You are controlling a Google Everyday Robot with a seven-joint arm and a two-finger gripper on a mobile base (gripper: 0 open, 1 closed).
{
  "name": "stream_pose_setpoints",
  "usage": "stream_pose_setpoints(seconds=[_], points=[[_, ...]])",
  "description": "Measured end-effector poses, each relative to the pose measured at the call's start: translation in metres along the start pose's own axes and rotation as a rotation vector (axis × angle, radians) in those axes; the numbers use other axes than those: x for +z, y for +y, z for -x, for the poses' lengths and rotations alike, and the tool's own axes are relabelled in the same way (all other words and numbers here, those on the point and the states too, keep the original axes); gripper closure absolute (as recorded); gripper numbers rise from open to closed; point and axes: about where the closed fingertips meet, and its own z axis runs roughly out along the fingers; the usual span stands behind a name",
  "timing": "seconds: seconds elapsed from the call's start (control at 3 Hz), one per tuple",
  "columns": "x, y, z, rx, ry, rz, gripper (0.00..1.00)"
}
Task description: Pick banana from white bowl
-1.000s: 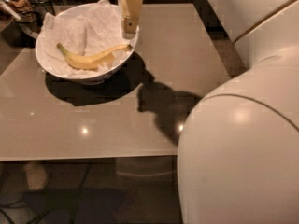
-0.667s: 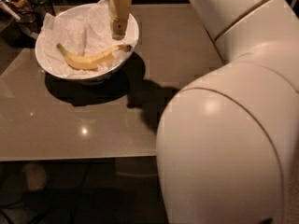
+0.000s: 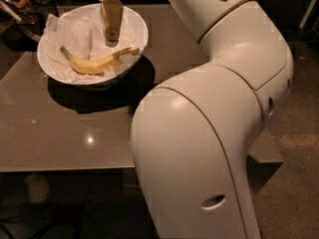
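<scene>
Since a second ago the gripper (image 3: 111, 33) has slid toward 9 o'clock and now hangs over the crumpled paper lining (image 3: 75, 31) of the smooth, round white bowl (image 3: 141, 46). I cannot tell whether it is released or clenched. The curved yellow banana (image 3: 94, 63) lies in the bowl at the gripper's 6 o'clock, apart from it. My glossy white arm (image 3: 199, 148) covers the grey table (image 3: 65, 133) from 3 to 6 o'clock.
</scene>
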Motion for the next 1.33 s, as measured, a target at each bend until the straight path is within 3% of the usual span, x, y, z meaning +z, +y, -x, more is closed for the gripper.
stream_pose_setpoints(seconds=[0.67,1.33], points=[[0.056,-0.005,0.005,0.034,-0.007,0.092,0.17],[0.087,-0.002,0.01,0.074,-0.027,0.161,0.27]])
